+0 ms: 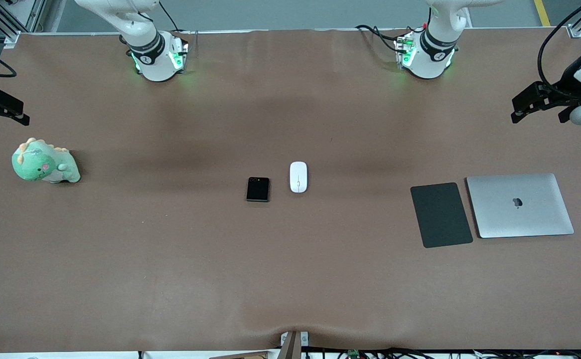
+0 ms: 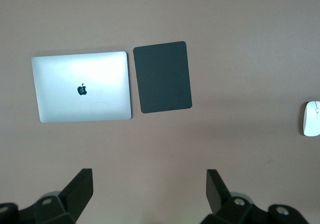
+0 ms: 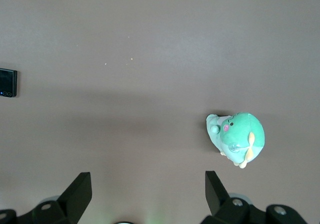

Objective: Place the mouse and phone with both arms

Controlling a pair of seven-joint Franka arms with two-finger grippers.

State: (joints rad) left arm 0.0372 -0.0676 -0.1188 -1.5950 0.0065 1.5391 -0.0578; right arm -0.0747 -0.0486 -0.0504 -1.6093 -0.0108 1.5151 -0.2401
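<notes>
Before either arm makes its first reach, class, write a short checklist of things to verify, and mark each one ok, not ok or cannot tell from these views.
1. Left gripper open, over bare table at its end: ok.
2. Right gripper open, over bare table near the green plush toy: ok.
3. Mouse free, nothing on it: ok.
4. Phone lies flat beside the mouse, apart from it: ok.
5. Dark pad bare beside the closed laptop: ok.
6. Where each item should go: cannot tell.
</notes>
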